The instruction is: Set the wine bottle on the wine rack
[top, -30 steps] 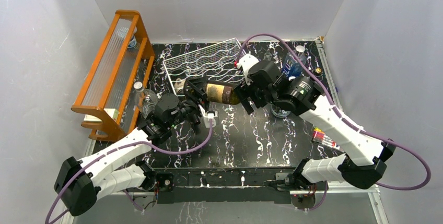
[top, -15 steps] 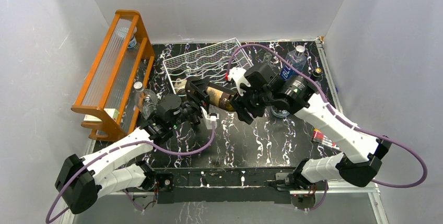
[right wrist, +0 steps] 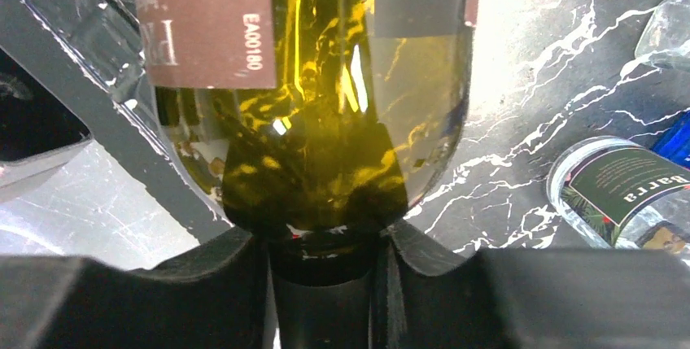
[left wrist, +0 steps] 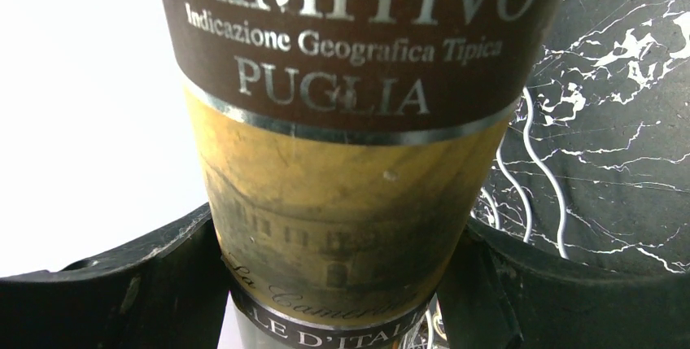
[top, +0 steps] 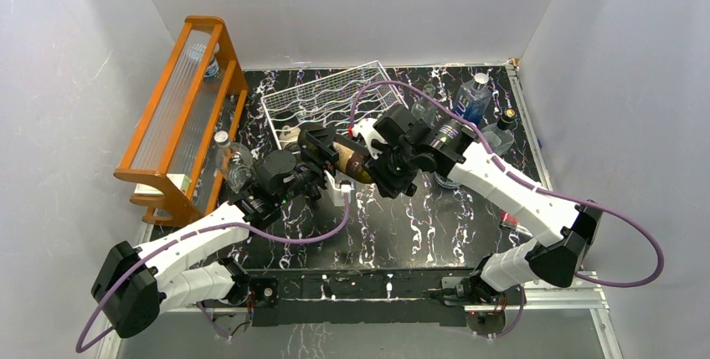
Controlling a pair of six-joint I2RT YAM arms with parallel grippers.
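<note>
While left and right jaws clamp one wine bottle (top: 352, 159), one wine rack (top: 322, 95) just behind

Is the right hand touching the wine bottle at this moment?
Touching. In the right wrist view, both fingers of the right hand press against the neck of the wine bottle.

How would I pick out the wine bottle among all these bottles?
Find the silver wire rack at the back of the black marbled table. Just in front of it, the wine bottle is held sideways by the left pincer and the right pincer. Unlike the clear bottles nearby, it is dark green glass with a brown-and-gold label.
</note>
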